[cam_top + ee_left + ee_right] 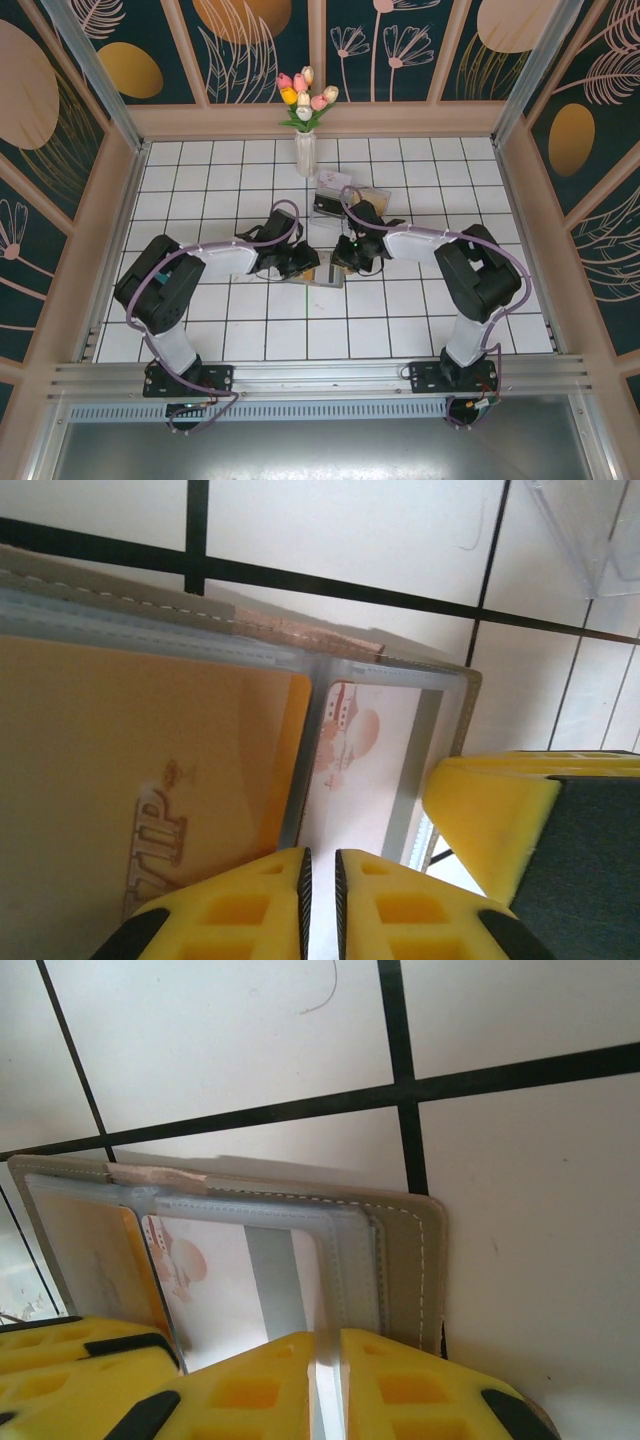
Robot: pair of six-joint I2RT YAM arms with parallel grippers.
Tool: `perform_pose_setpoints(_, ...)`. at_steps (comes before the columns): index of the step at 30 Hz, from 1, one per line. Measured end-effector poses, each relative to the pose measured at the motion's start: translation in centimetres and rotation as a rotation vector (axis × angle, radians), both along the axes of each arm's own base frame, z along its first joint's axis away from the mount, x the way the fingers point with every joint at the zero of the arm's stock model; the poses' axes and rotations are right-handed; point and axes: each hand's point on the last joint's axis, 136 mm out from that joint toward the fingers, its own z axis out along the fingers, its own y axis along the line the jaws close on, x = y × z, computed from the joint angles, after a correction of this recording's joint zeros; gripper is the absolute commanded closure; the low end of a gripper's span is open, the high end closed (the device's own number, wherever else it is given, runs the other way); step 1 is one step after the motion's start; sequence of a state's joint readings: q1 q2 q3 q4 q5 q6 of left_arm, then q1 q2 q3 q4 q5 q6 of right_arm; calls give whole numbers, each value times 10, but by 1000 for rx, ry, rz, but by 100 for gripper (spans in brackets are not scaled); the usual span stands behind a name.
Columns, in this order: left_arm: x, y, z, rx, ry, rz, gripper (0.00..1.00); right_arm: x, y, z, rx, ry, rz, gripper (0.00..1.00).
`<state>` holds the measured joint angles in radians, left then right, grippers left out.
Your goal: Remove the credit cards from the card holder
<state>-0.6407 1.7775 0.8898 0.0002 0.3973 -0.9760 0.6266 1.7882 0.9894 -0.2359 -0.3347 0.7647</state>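
The card holder (322, 278) lies open on the white tiles mid-table, with both grippers meeting over it. In the left wrist view its clear sleeves (150, 630) hold a tan-yellow credit card (150, 770) and a white credit card (360, 750) with a reddish picture. My left gripper (320, 852) is shut to a thin slit on the white card's near edge. In the right wrist view my right gripper (327, 1335) is shut on a clear sleeve edge of the card holder (405, 1250), beside the white card (220, 1280). One of its yellow fingers (490, 810) shows at right in the left wrist view.
A clear plastic tray (355, 200) with small items stands just behind the grippers; its corner (590, 530) shows in the left wrist view. A white vase of tulips (305, 150) stands at the back centre. Patterned walls ring the tiled table.
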Motion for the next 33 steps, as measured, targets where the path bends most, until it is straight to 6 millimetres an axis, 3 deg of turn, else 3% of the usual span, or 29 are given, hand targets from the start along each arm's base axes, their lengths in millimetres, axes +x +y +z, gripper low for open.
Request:
perform_pose_setpoints(13,4,9,-4,86,-21,-12,81,2,2,-2,-5,3,3,84)
perform_pose_setpoints(28,1,3,-7,58,-14,-83,83,3,2,-3,-6,2,6,83)
perform_pose_setpoints(33,1,3,-7,54,-15,-96,90,3,2,-3,-6,3,6,83)
